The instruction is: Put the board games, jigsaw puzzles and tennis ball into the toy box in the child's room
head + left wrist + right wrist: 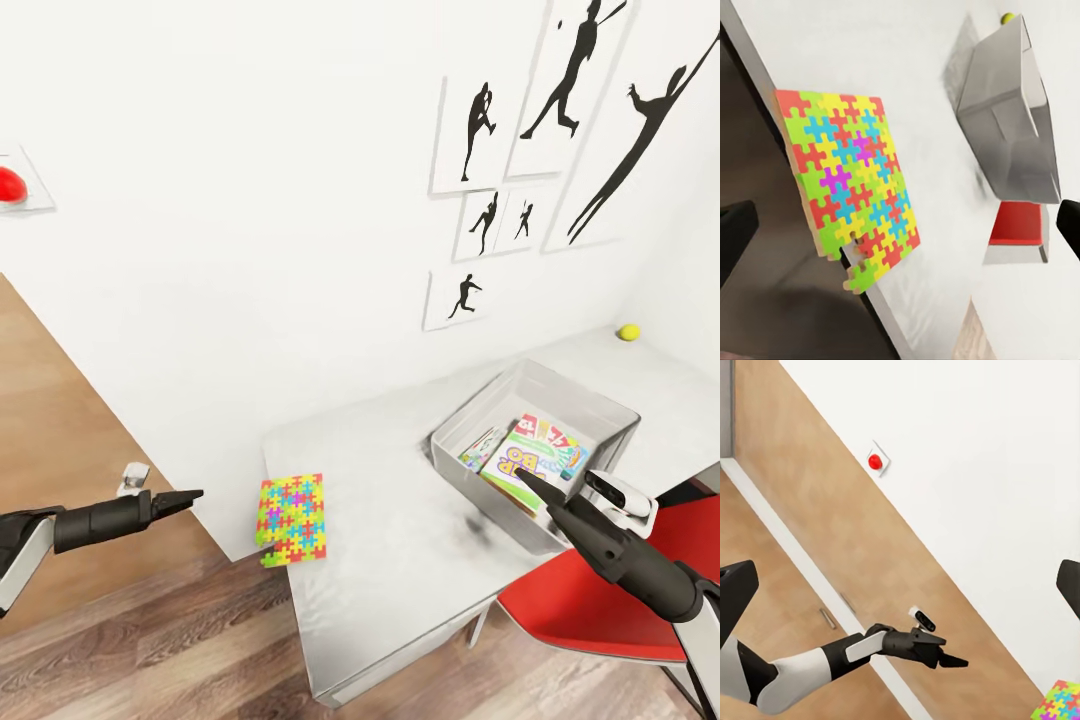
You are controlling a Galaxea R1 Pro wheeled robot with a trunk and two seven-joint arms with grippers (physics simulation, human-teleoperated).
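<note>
A jigsaw puzzle point(290, 518) point(847, 180) point(1063, 703) lies flat on the table point(400, 560), overhanging its left edge. My left gripper point(190, 495) hovers open off that edge, level with the puzzle; its fingers point(735, 232) stand wide apart. The toy box point(470, 425) point(1009, 120) holds board games: a green-edged one point(530, 462) lying flat and another point(480, 448) leaning on a wall. My right gripper point(525, 480) is open over the box's near rim, its fingers point(735, 592) empty. The tennis ball point(628, 332) point(1007, 18) rests at the table's far corner. The bed is out of view.
A red chair point(590, 600) point(1018, 223) stands tucked under the table beneath my right arm. White walls with black silhouette pictures point(500, 150) bound the table's far sides. A wood panel point(50, 430) and plank floor point(150, 650) lie to the left.
</note>
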